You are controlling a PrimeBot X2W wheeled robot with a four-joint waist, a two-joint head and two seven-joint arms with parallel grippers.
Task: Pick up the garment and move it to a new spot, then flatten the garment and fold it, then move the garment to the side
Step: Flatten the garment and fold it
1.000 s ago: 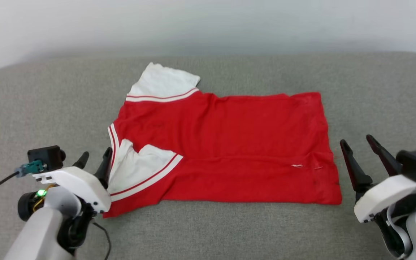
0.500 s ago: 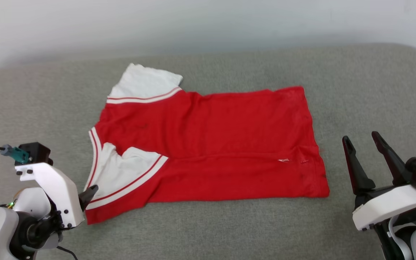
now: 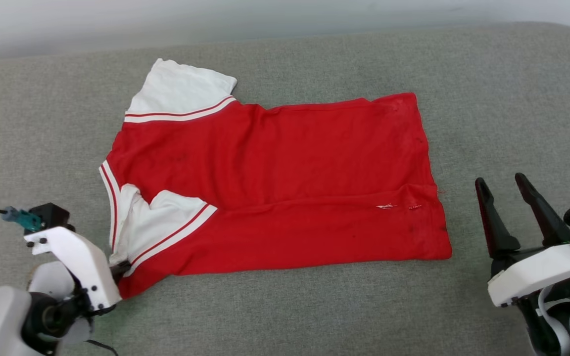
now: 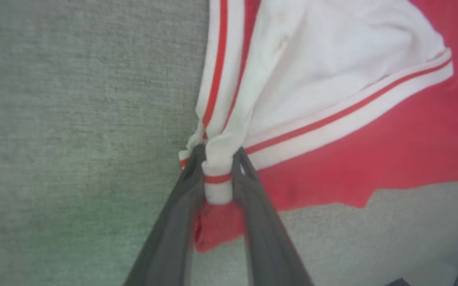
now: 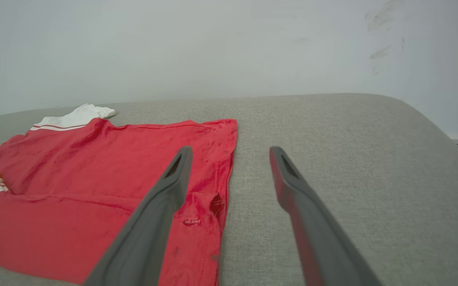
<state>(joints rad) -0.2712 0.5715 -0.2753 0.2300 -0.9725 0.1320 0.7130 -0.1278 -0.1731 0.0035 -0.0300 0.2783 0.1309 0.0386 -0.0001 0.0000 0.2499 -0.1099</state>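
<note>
The shirt is laid flat on the couch, its trim is pinched by the left claw, likely for pulling, and the right claw is held wide beside the hem.

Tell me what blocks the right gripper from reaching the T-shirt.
Nothing visible does. Bare grey cushion lies between the open right gripper and the T-shirt hem. The left gripper is shut on the T-shirt's striped trim.

Even diffuse light, soft shadows; left wrist view blurred, faint green tint.
</note>
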